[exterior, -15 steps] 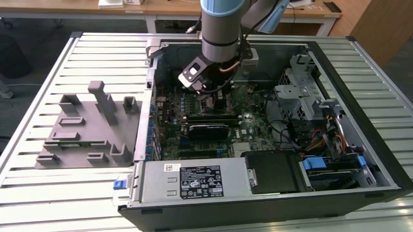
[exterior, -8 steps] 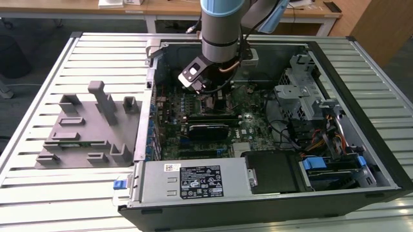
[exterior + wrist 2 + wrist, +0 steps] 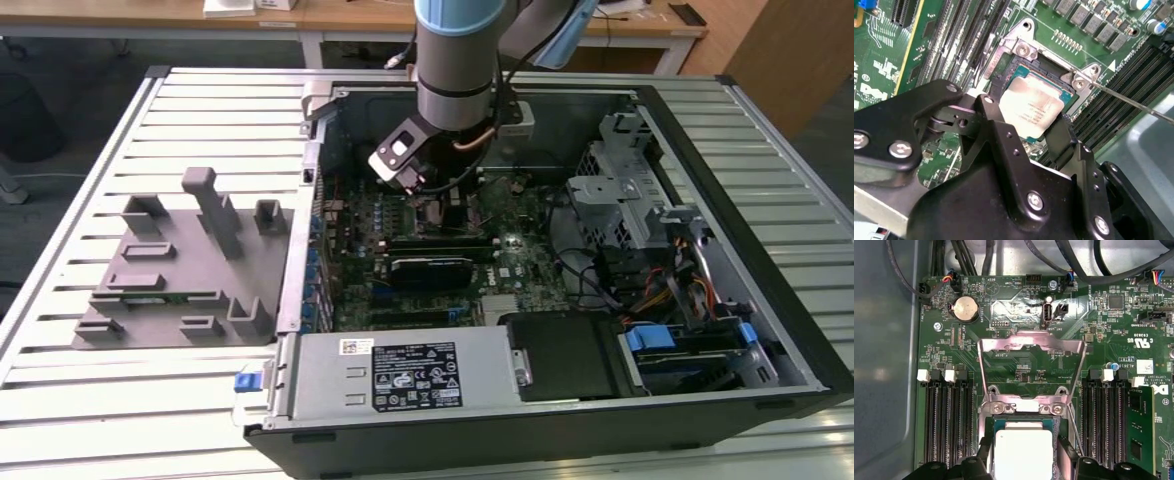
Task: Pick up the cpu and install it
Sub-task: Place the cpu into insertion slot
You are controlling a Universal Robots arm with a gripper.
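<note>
One cpu, one gripper open around it, over one open socket

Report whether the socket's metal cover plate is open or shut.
Open: the cover plate is swung back over the motherboard, leaving the cpu uncovered.

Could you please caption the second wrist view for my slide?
Gripper is open around the cpu at the open motherboard socket.

open socket frame beside cpu, memory slots flanking both sides
</note>
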